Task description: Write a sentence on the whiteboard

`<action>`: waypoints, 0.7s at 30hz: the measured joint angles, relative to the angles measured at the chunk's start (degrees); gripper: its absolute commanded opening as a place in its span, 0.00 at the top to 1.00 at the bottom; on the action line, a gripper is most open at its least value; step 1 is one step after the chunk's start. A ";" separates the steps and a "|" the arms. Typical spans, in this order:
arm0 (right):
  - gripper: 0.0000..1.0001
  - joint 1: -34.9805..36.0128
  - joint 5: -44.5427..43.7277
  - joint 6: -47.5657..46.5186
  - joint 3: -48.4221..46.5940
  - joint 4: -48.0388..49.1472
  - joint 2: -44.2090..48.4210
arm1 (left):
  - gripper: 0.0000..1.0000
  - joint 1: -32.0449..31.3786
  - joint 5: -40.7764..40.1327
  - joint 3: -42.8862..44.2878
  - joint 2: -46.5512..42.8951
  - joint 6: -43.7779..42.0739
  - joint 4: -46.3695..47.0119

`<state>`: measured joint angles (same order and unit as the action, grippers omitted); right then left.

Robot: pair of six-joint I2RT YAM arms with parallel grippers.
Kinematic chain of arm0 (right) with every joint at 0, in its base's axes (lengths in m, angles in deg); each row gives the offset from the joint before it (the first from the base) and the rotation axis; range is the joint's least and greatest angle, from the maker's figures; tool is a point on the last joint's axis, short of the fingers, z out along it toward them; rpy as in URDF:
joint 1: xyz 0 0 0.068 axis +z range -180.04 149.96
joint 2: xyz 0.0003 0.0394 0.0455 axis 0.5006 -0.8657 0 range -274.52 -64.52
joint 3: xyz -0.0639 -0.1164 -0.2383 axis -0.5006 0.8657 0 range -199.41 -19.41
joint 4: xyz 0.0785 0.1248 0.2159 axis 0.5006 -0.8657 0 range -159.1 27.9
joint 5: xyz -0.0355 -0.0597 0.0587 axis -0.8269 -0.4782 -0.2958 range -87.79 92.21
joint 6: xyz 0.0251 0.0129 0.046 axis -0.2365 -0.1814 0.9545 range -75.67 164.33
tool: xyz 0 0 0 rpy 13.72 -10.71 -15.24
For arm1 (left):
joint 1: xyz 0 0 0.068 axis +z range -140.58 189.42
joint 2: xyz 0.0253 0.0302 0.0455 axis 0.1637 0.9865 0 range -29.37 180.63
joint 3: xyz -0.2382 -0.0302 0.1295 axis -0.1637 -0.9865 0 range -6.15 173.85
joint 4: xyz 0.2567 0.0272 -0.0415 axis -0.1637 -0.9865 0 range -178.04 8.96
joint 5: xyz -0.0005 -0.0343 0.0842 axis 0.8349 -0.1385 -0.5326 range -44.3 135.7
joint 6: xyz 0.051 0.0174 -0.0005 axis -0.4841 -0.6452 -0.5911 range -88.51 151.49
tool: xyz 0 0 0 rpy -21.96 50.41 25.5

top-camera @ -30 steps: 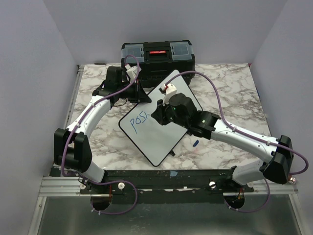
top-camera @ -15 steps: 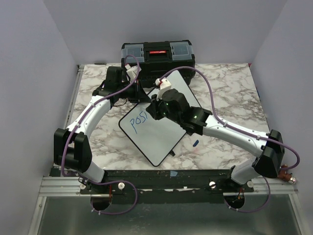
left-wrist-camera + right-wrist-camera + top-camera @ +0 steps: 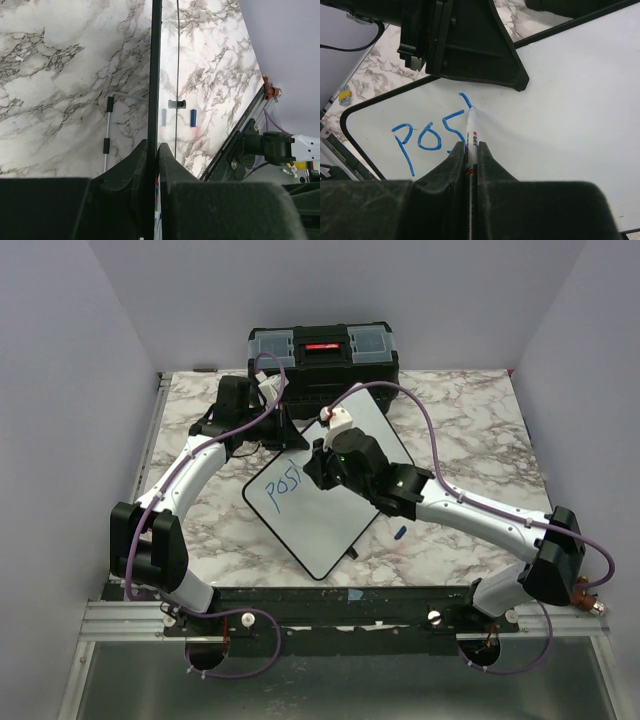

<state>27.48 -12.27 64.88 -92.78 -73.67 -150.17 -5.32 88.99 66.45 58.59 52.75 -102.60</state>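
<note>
As the right gripper (image 3: 470,152) is closed tight on the marker (image 3: 472,125), tip touching the whiteboard (image 3: 560,90) just past the blue "pos" of the sentence (image 3: 427,137), I'd press lightly and evenly so the stroke comes out clean. The left gripper (image 3: 153,150) pinches the board's black edge, steadying it slanted on the marble table (image 3: 450,420).
</note>
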 measured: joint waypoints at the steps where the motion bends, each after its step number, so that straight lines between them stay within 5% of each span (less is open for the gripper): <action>1: 0.99 0.00 -0.04 0.07 0.37 -0.02 0.22 | 1.00 0.00 0.00 0.00 0.00 0.00 0.00; 21: 0.99 0.00 -2.80 1.77 5.42 0.48 7.08 | 1.00 -0.02 0.00 0.00 0.00 0.02 0.04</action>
<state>27.48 -15.07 66.65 -87.36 -73.19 -143.08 -5.35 88.99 66.45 58.59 52.77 -102.56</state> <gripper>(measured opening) 0.120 0.121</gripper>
